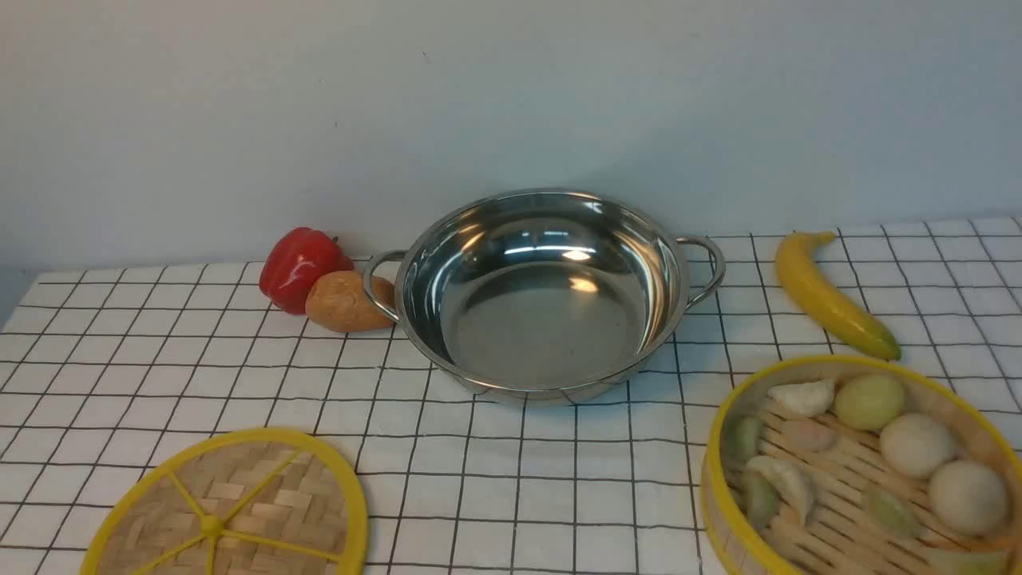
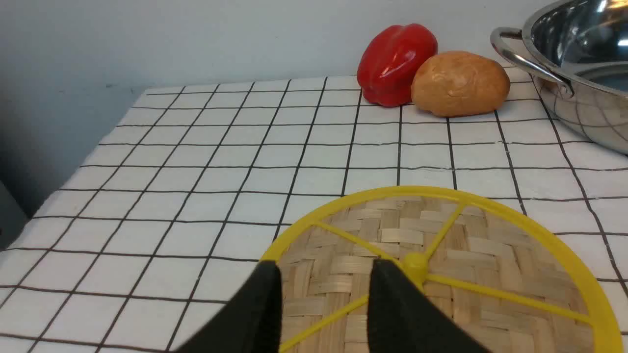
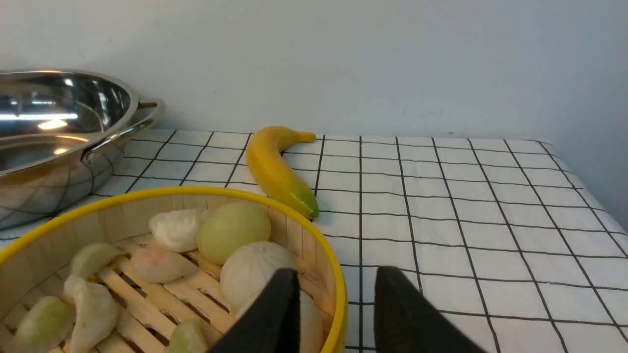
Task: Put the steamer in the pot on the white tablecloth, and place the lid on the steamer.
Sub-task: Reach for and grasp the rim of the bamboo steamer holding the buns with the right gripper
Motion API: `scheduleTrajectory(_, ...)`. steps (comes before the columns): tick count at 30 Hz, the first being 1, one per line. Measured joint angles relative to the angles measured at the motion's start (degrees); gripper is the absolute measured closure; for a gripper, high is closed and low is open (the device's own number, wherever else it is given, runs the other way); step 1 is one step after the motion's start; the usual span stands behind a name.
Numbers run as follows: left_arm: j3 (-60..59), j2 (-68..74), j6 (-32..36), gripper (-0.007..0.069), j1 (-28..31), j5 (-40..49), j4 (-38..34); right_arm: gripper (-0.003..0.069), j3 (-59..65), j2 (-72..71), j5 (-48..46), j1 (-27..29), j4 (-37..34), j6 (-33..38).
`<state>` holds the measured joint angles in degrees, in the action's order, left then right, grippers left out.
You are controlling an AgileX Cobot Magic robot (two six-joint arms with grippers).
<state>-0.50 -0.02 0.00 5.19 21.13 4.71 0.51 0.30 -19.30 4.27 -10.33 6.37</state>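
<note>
- Right gripper (image 3: 337, 282): I see it spread in the air, higher than the rim of the round yellow-rimmed bamboo steamer (image 3: 122, 215), dumplings (image 3: 176, 228) inside.
- Left gripper (image 2: 326, 267): spread above the flat woven yellow-spoked lid (image 2: 490, 255) on the white gridded tablecloth (image 2: 196, 196).

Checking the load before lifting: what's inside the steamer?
Pale dumplings and round buns lie on the steamer's slatted floor. Its near part runs out of the front view, so anything there is unseen.
</note>
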Motion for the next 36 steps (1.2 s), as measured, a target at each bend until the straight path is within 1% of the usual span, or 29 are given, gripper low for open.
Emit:
scheduleTrajectory(25,0.0,0.0,0.0,0.0382,0.0,0.0,0.0,0.0417,0.0,0.0,0.1,0.0,-0.3,-0.4)
scheduleTrajectory(27,0.0,0.0,0.0,0.0382,0.0,0.0,0.0,0.0417,0.0,0.0,1.3,0.0,-2.0,-1.8)
scheduleTrajectory(30,0.0,0.0,0.0,0.0382,0.0,0.0,0.0,0.0417,-0.1,-0.1,6.4,0.0,-7.1,-3.3)
scheduleTrajectory(32,0.0,0.0,0.0,0.0382,0.0,0.0,0.0,0.0417,-1.8,0.1,6.5,0.0,-9.4,-3.4)
scheduleTrajectory(33,0.0,0.0,0.0,0.0382,0.0,0.0,0.0,0.0417,-2.1,0.1,6.5,0.0,-9.4,-3.4)
scheduleTrajectory(34,0.0,0.0,0.0,0.0382,0.0,0.0,0.0,0.0417,-5.4,0.8,6.4,0.0,-11.1,-3.4)
scheduleTrajectory(36,0.0,0.0,0.0,0.0382,0.0,0.0,0.0,0.0417,-10.5,2.7,4.4,0.0,-12.4,-3.4)
